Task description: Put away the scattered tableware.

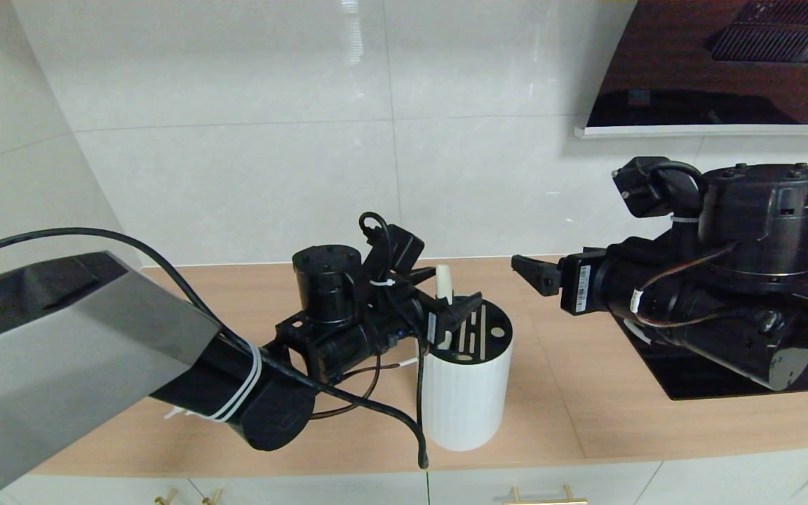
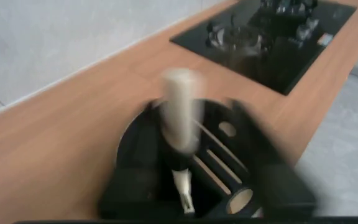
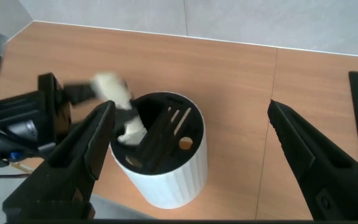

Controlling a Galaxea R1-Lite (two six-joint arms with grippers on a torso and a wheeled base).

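Around your work: a kitchen counter, a wall and a stove.
You have a light wooden countertop point(image 1: 572, 393) running along a wall of large white glossy tiles point(image 1: 236, 161). A black glass cooktop point(image 1: 681, 384) is set into the countertop on the right side, and a dark range hood point(image 1: 726, 63) hangs on the wall above it. Below the front edge you see white cabinet fronts point(image 1: 306, 491) with gold handles point(image 1: 541, 496).

White tiled wall point(image 1: 236, 140); wooden countertop point(image 1: 572, 407); black cooktop point(image 1: 684, 382); dark range hood point(image 1: 726, 63).
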